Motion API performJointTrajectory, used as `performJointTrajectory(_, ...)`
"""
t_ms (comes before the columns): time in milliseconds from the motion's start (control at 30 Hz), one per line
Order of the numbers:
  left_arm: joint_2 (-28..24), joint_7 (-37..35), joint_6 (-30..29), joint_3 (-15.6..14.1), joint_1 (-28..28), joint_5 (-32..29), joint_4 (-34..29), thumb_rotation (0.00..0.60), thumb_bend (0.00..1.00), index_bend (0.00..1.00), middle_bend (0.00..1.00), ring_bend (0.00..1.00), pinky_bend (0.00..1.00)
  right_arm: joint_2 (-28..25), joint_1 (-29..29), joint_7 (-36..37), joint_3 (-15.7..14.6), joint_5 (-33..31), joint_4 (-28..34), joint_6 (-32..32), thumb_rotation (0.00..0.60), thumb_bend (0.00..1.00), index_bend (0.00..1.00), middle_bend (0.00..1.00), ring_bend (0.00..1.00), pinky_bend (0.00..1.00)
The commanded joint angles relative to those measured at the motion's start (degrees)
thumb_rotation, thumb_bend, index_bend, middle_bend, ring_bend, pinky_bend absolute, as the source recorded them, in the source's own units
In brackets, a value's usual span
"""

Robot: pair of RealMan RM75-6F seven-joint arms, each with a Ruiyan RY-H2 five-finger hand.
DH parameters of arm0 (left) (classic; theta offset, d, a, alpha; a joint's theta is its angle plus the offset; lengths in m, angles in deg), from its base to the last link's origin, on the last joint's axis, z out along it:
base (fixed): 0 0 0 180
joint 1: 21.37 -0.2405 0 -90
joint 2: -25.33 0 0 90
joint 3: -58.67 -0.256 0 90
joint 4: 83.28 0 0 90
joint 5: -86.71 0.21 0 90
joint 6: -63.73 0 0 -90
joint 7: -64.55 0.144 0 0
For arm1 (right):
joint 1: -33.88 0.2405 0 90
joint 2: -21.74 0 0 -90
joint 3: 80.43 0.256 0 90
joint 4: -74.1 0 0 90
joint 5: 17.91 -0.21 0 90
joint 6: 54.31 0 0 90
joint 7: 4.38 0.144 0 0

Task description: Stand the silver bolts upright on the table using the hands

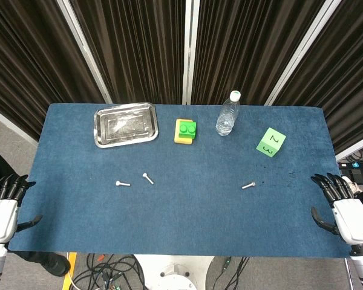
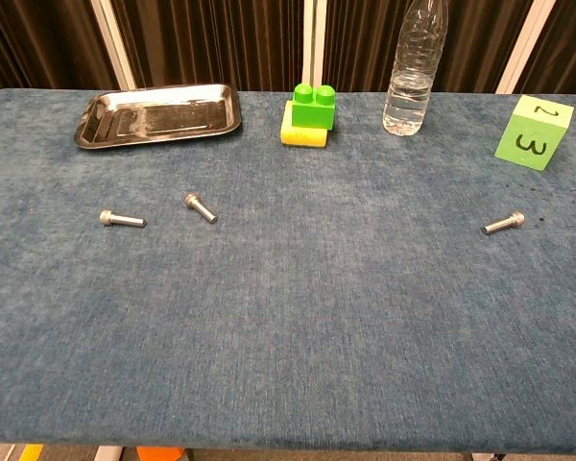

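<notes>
3 bolts flat: two [image 1: 123, 183] [image 1: 147, 177] nearer L hand [image 1: 5, 202], one [image 1: 248, 185] nearer R hand [image 1: 342, 202]; both hands empty, fingers spread.

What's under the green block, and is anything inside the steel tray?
The green block sits on a yellow block; their contact face is hidden. The steel tray looks empty, showing only reflections.

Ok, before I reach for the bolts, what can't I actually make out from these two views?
- Both hands: absent from the chest view; in the head view the left hand and right hand sit at the frame edges, wrists cut off.
- Bolts: too small in both views to read threads or head shape.
- Water bottle: cap cut off by the chest view's top edge.
</notes>
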Motion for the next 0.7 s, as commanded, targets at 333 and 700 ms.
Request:
performJointTrajectory(333,-0.23,1.26,0.33,1.13,-0.21,0.62,-1.35,0.600,0.03,0.23,0.12,0.00,0.00,0.18,0.10,0.81,-0.03,0.19,-0.61,0.48,0.600,0.36,0.11,0.12,0.00,0.00)
performJointTrajectory(700,1.14,-2.30,17.82,6.68,17.66,8.80,-1.26,0.600,0.14,0.27,0.16,0.00,0.00,-0.55,0.16,-0.33,0.14,0.24,0.30,0.84,0.600,0.36,0.11,0.12,0.00,0.00)
